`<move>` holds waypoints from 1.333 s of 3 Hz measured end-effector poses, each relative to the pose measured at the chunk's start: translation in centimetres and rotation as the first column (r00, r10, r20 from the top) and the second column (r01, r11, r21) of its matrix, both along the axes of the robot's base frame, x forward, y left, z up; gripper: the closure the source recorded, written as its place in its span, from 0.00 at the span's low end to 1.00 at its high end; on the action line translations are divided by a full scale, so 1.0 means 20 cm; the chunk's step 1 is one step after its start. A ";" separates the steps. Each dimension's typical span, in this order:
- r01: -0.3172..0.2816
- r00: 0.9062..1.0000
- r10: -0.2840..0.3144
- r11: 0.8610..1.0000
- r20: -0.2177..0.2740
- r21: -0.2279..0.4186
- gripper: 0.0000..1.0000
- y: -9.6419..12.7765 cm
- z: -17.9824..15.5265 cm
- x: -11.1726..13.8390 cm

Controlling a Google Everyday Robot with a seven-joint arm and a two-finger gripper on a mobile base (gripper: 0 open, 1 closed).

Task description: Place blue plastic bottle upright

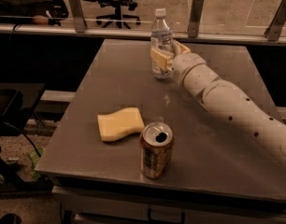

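Bottle: the blue plastic bottle (161, 34) stands upright near the far edge of the desk (119, 78), white cap (160, 12) on top, well apart from everything else.
Tool: the tool (167, 56) is clenched on the bottle's lower body. One yellowish pad (158, 59) lies across the front and the other shows behind it.
Arm: the pale arm (227, 101) reaches in from the right, low over the desk.
Step in hand: by my judgement, setting the bottle down and letting go.
Doing it well: keep the bottle vertical, settle the base flat on the desk, and part the pads evenly so neither side nudges it. Then draw back along the arm's own line, not sideways; a light, tall bottle tips easily.
Neighbours: a yellow sponge (119, 124) and an orange-brown soda can (156, 150) sit near the front edge, far from the withdrawal path.
Hidden: the front pad covers much of the label and lower ribs.
Unclear: whether the base already rests on the desk or hangs just above it cannot be told.
Cut off: the arm's upper part leaves the view at the right.
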State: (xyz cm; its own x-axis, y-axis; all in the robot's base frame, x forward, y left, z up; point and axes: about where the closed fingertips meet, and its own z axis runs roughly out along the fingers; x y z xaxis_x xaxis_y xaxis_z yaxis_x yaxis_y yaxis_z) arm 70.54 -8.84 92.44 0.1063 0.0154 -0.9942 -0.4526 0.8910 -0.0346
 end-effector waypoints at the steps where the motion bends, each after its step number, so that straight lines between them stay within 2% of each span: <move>1: 0.017 1.000 -0.017 1.000 0.002 -0.001 0.85 0.00 -0.01 0.00; 4: 0.076 0.996 -0.077 0.997 0.036 0.028 0.15 -0.01 -0.02 0.00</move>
